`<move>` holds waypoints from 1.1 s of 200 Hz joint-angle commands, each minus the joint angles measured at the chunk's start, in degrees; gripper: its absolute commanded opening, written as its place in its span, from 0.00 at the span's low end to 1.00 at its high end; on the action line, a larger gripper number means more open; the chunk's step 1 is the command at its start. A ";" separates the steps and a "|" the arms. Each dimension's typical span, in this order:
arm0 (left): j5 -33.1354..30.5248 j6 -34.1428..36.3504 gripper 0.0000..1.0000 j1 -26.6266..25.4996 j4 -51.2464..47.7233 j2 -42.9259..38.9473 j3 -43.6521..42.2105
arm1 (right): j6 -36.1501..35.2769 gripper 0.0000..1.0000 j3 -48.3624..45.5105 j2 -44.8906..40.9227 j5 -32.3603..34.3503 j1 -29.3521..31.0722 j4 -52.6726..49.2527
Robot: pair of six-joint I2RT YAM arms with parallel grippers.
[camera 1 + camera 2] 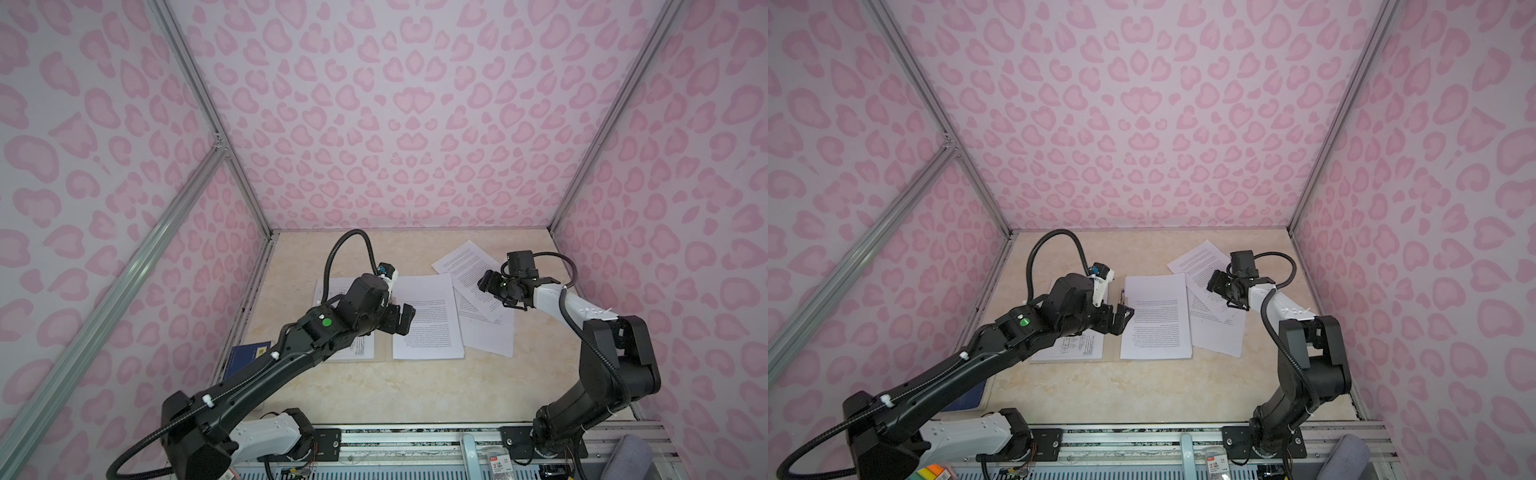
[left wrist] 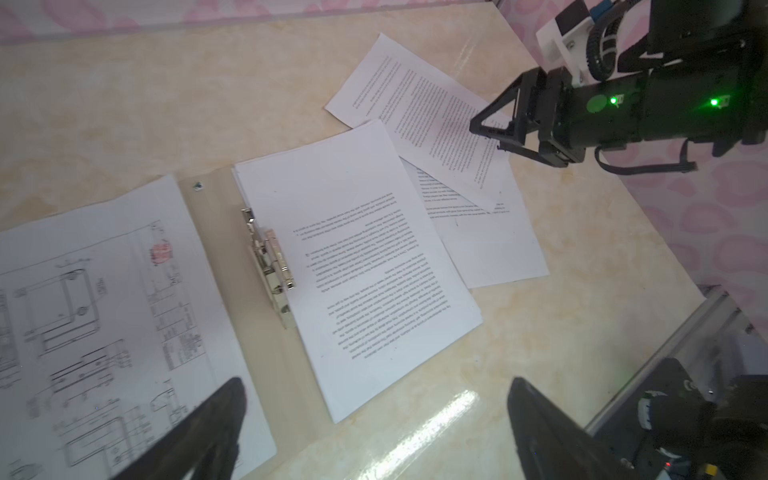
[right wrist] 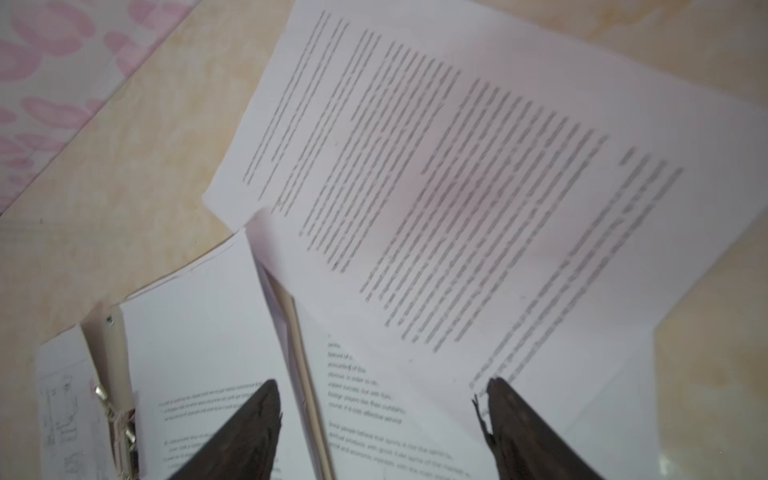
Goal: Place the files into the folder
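While right fingers stand apart above files, folder lies open beside

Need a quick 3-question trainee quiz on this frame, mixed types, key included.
1. True or false: the folder lies open.
2. The line-drawing sheet lies: A) on the folder B) off the folder entirely C) clamped in a gripper.
3. Is the right gripper holding a sheet?
Key: 1 true; 2 A; 3 no, its jaws stand open above the loose text sheets.
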 commanded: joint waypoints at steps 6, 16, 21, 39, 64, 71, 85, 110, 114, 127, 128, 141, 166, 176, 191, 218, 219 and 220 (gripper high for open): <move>8.67 -2.39 0.97 -1.11 4.64 9.82 6.09 | -4.84 0.79 6.64 6.43 4.86 -2.67 -5.47; 9.90 -2.64 0.96 -1.93 4.48 14.49 9.70 | -4.92 0.78 8.96 9.33 5.23 -3.59 -5.93; 10.79 -2.61 0.95 -2.35 4.49 16.63 11.41 | -4.79 0.77 9.80 10.64 4.79 -4.15 -6.08; 12.92 -2.64 0.94 -3.82 4.07 24.15 17.78 | -4.27 0.77 10.87 14.11 1.95 -5.34 -4.17; 15.23 -3.05 0.92 -5.10 3.60 32.77 24.56 | -4.05 0.75 9.61 16.33 -1.15 -5.49 -2.83; 15.85 -3.10 0.92 -5.32 3.54 34.79 26.22 | -3.59 0.75 8.13 15.69 -1.37 -5.70 -2.24; 16.98 -3.36 0.92 -5.62 3.57 38.41 29.29 | -2.43 0.75 4.46 13.74 -2.42 -6.34 -0.84; 19.52 -3.45 0.91 -5.91 3.21 45.40 35.26 | 0.02 0.74 -3.28 8.60 -4.34 -8.45 -0.45; 19.97 -3.53 0.91 -5.92 2.95 46.59 36.56 | 0.60 0.74 -5.04 7.26 -4.66 -9.17 -0.12; 21.37 -3.72 0.90 -6.08 2.55 50.34 40.03 | 2.41 0.74 -11.02 2.53 -6.42 -11.44 2.03; 21.42 -3.72 0.90 -6.09 2.51 50.56 40.22 | 2.43 0.74 -11.47 2.13 -6.61 -11.58 2.14; 22.83 -4.18 0.90 -6.38 2.52 53.73 43.39 | 2.30 0.74 -14.72 -2.16 -8.27 -13.75 2.53; 24.99 -4.85 0.90 -7.40 2.87 58.98 49.24 | 0.67 0.78 -14.46 -8.09 -4.84 -16.23 0.64; 26.10 -5.24 0.90 -7.97 2.83 61.28 52.16 | 0.92 0.79 -13.10 -8.51 -2.13 -16.96 -0.09; 27.34 -5.69 0.90 -8.85 2.83 64.57 55.80 | 2.07 0.80 -11.53 -7.55 1.08 -18.57 -0.06; 29.16 -6.75 0.90 -9.88 2.78 69.93 61.55 | 3.22 0.80 -10.60 -4.49 4.63 -21.79 1.11; 29.27 -6.82 0.90 -9.88 2.81 70.15 61.75 | 3.31 0.80 -10.65 -4.41 4.58 -21.94 1.16; 29.37 -6.85 0.90 -9.92 2.82 70.31 61.89 | 3.36 0.80 -10.63 -4.24 4.47 -22.11 1.27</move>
